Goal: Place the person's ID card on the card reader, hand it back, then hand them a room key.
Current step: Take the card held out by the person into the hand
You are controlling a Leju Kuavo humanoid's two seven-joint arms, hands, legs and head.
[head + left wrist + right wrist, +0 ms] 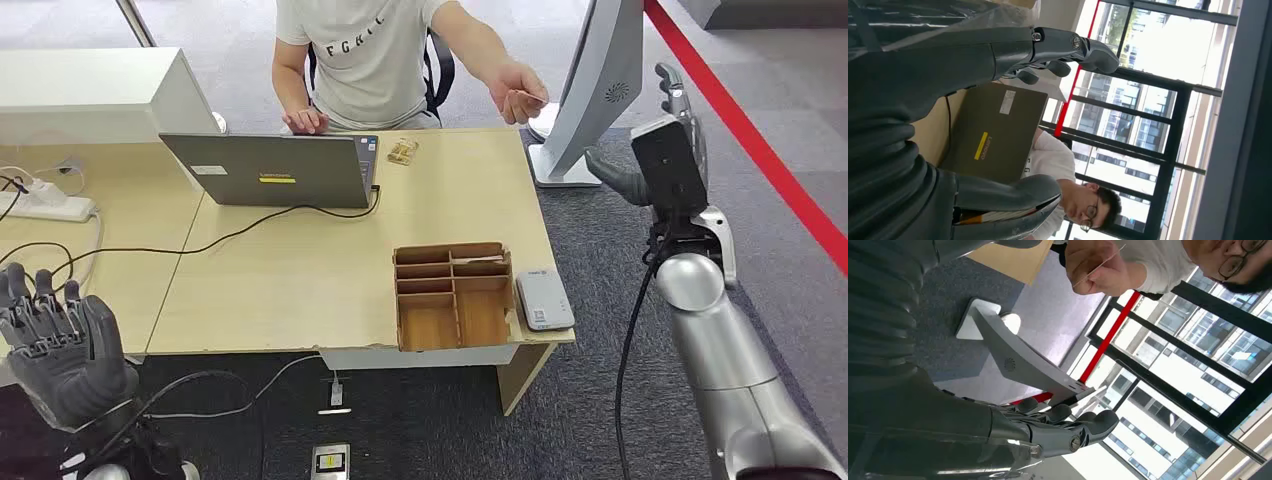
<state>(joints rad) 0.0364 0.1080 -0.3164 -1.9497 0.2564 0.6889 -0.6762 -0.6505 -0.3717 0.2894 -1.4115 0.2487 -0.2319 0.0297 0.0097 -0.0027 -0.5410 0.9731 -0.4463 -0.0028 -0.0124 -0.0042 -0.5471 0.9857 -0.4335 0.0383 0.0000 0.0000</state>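
ID card [1098, 262] is pinched edge-on in the person's hand [520, 92], held out past the far right corner of the desk [300, 280], presumably so the robot can take it. Going left to right from that desk: left hand [60, 345] hangs off its near left corner, fingers spread, holding nothing; one laptop [270, 172], one wooden divider tray [452, 297], one card reader [544, 298] just right of the tray; right hand [668, 150] is raised beyond the desk's right edge, fingers loosely apart, empty.

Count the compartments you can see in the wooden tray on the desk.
7. In the wooden tray: five small ones across the far part, three on the left of the divider and two on the right, and two larger ones side by side nearest the robot.
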